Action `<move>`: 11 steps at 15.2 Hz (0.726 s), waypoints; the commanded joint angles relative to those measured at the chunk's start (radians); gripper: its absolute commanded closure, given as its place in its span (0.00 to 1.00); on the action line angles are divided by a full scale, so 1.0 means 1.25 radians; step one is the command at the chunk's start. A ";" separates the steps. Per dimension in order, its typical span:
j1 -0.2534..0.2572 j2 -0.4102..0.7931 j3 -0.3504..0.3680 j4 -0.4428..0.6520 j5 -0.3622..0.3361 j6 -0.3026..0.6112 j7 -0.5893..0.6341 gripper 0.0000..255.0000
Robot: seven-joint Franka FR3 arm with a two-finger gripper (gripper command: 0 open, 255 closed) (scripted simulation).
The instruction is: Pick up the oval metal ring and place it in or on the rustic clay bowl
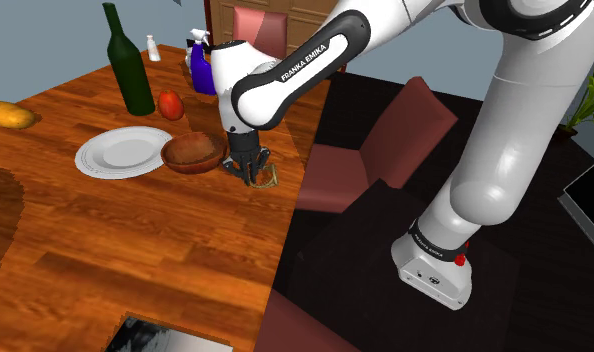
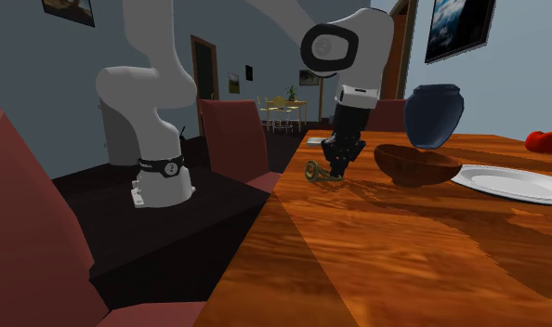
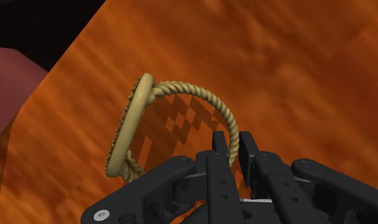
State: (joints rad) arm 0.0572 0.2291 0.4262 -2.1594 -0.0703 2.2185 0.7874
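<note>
The ring is a brass-coloured oval with a twisted rope-like band and a flat beaded face. In the wrist view my black gripper is shut on the rope band, the fingers clasping it from both sides. In the shoulder view the gripper is down at the table near its right edge, with the ring beside the fingertips. The brown clay bowl stands just to the left of the gripper there. In the second exterior view the ring shows left of the gripper, and the bowl sits to the right.
A white plate lies left of the bowl. A green bottle, a red tomato, a blue spray bottle and a small white shaker stand further back. An orange fruit lies far left. Red chairs flank the table's edge.
</note>
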 commanded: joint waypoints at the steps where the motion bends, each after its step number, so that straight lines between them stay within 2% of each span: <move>1: -0.001 0.002 -0.001 -0.001 -0.001 0.000 0.000 1.00; 5: -0.001 0.000 -0.001 -0.002 0.000 0.000 -0.001 1.00; 11: -0.007 -0.044 0.006 0.015 0.023 -0.058 -0.015 1.00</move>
State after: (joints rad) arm 0.0496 0.1833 0.4323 -2.1440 -0.0460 2.1580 0.7716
